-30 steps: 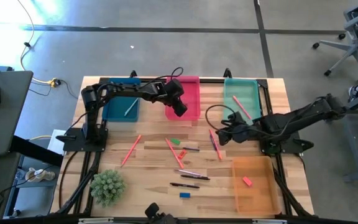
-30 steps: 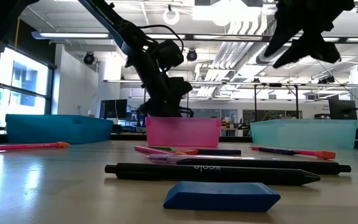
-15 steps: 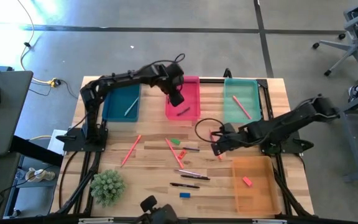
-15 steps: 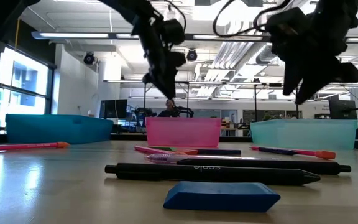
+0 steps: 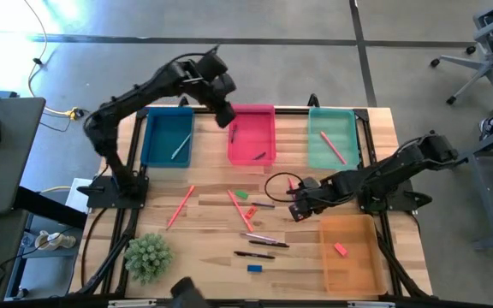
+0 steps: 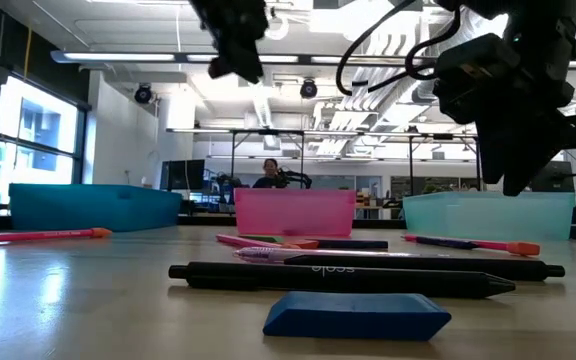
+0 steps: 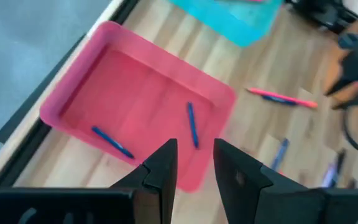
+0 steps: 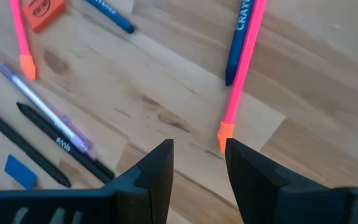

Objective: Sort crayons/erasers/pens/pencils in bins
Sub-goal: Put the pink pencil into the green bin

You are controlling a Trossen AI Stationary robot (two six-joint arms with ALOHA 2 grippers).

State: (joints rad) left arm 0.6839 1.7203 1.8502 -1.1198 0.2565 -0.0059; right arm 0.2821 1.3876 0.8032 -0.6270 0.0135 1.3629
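Observation:
My left gripper (image 5: 227,115) hangs open, with nothing between its fingers, high over the far left corner of the pink bin (image 5: 268,128). Two blue sticks (image 7: 192,124) (image 7: 112,141) lie flat in that bin. My right gripper (image 8: 197,149) stands open, pointing down just above the table. One finger is close to the orange end (image 8: 224,130) of a pink pencil (image 8: 244,68), which lies beside a blue crayon (image 8: 236,43). Black pens (image 5: 262,240), a blue eraser (image 5: 254,268) and a green eraser (image 5: 242,194) lie mid-table.
The dark blue bin (image 5: 157,141) holds a light blue stick, the teal bin (image 5: 319,141) a pink pencil, and the orange bin (image 5: 353,269) a pink eraser (image 5: 341,249). More pink pencils (image 5: 181,206) lie on the wood. A green plant (image 5: 148,257) stands near left.
My left gripper has risen out of the pink bin and drawn back toward the table's far left. A blue stick now lies in the bin where the gripper was. My right gripper has come down toward the near side and tipped to point more steeply at the table.

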